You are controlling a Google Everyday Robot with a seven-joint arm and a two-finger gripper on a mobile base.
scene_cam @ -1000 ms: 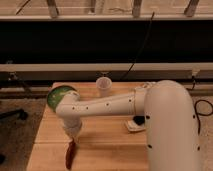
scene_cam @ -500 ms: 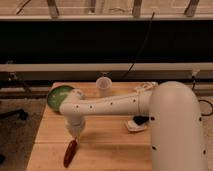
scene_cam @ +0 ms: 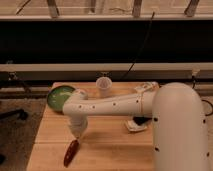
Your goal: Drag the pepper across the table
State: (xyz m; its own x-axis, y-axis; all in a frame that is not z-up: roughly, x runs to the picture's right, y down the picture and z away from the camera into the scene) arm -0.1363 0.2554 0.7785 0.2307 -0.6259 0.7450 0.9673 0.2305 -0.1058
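Pepper [scene_cam: 71, 152] lies on table [scene_cam: 107, 148], claw [scene_cam: 78, 133] at its far end.

No legible text, labels, numbers; end effector [scene_cam: 78, 133] just beside pepper [scene_cam: 70, 152] on table [scene_cam: 111, 146]

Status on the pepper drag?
Gripper front left of table, tip just behind pepper. Pepper lies flat near front edge. Bowl, cup farther back, clear of it.
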